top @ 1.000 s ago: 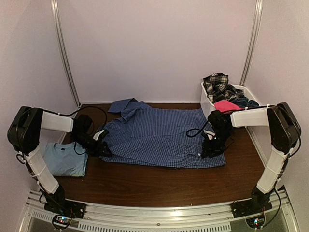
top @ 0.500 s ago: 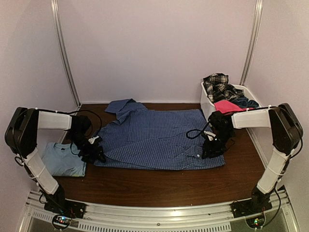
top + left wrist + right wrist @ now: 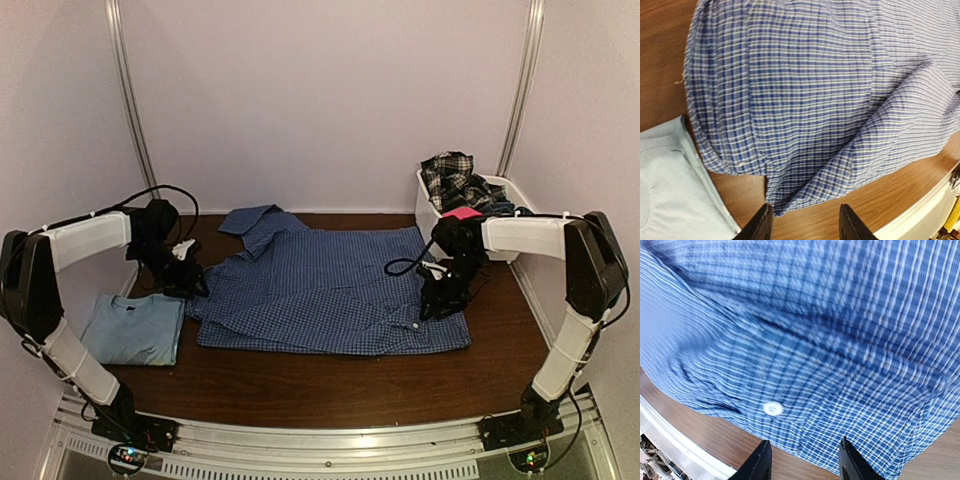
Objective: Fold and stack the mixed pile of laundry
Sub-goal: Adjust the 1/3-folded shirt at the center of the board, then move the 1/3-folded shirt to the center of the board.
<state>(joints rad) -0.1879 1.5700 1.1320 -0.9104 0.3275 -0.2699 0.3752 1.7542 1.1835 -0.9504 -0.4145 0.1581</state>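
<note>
The blue small-check shirt (image 3: 330,290) lies spread flat across the middle of the table, collar at the back left. My left gripper (image 3: 186,281) hovers at its left edge. In the left wrist view it (image 3: 805,227) is open, with bare wood between the fingertips and a shirt corner (image 3: 790,197) just beyond. My right gripper (image 3: 436,301) is over the shirt's right hem, open (image 3: 802,465), near a white button (image 3: 772,408). A folded light blue T-shirt (image 3: 135,328) lies at the front left. The plaid piece (image 3: 450,175), pink piece (image 3: 462,213) and dark navy piece (image 3: 508,208) sit in the basket.
The white plastic basket (image 3: 430,212) stands at the back right corner, against the right arm's forearm. The folded T-shirt (image 3: 670,190) lies close beside the shirt's left edge. Bare brown wood (image 3: 330,385) runs along the front, ending at the metal rail.
My left gripper moved left along the shirt's edge, then back and up toward the far left. The shirt's left side now reaches further left. The right gripper shifted slightly back.
</note>
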